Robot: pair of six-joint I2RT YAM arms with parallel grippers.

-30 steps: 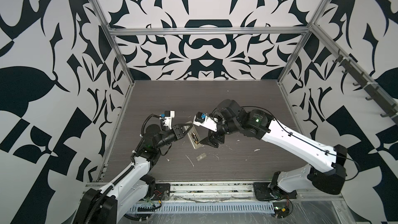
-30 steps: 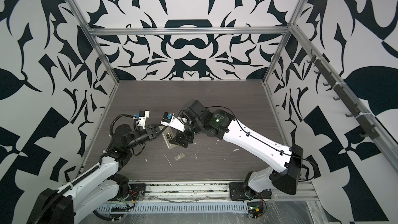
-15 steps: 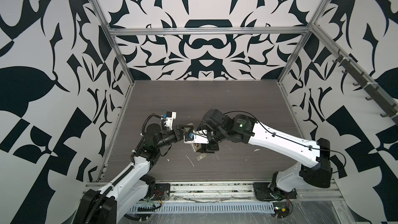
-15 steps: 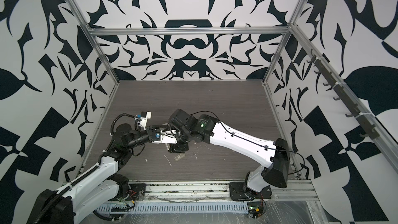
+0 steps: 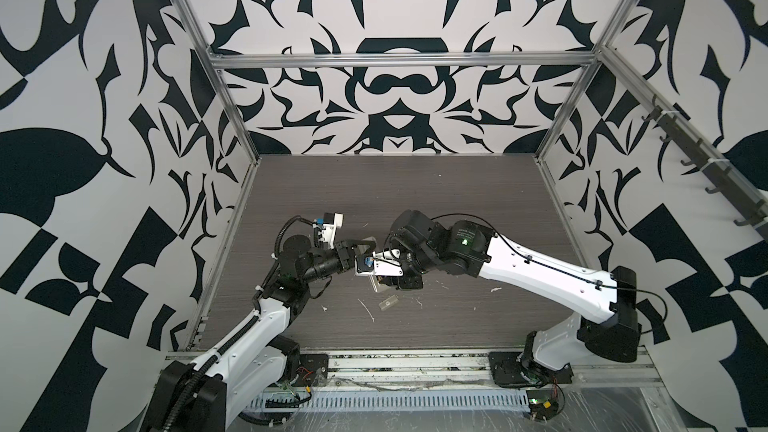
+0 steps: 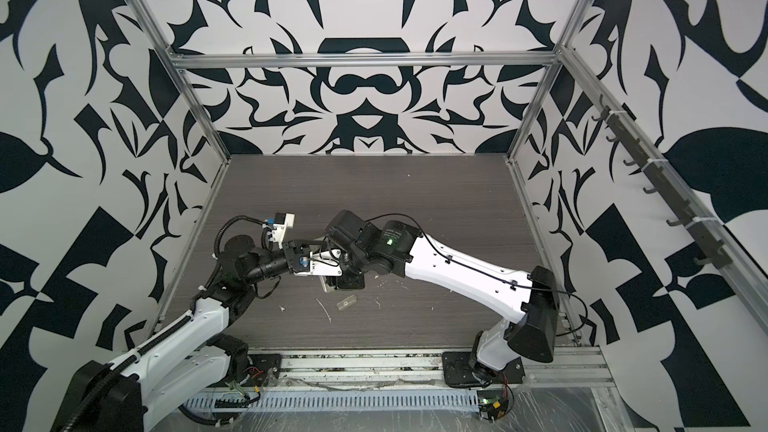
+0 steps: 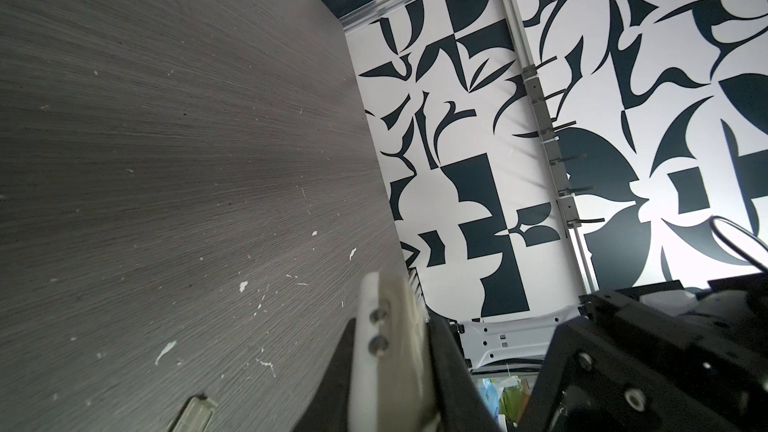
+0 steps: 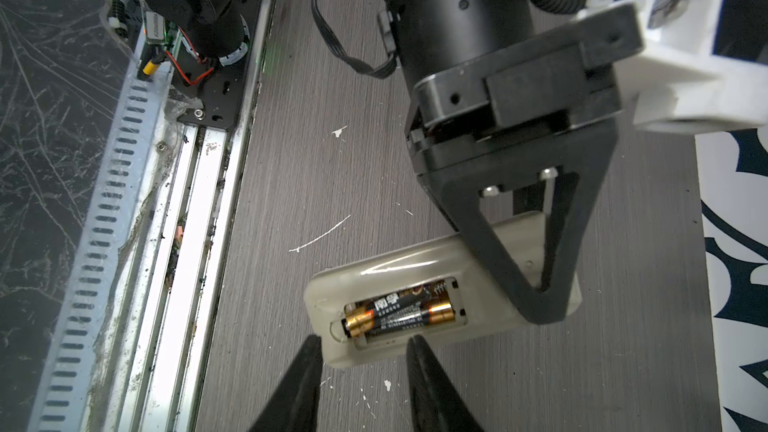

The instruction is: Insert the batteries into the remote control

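The left pincer [image 8: 540,305] is clamped on one end of the remote control [image 8: 407,268]. One black triangular finger [image 8: 490,251] lies across its plain back, and the other is mostly hidden behind it. In the left wrist view the remote shows edge-on, pinched between the two fingers. The right pincer [image 8: 365,338] stands with its jaws apart. Its two black fingertips [image 8: 309,367] sit at the remote's long edge, beside the open battery recess, and I cannot tell if they touch the plastic. The batteries [image 8: 399,313] lie side by side inside that recess, dark bodies with golden-brown ends showing. In both top views the two pincers meet over the near-left part of the table [image 5: 415,201], with a small piece of the remote peeking out below the right wrist. A small clear cover [image 5: 387,303] lies flat on the table just in front of them, apart from the remote. White flecks and scratches mark the grey wood-grain top around it.
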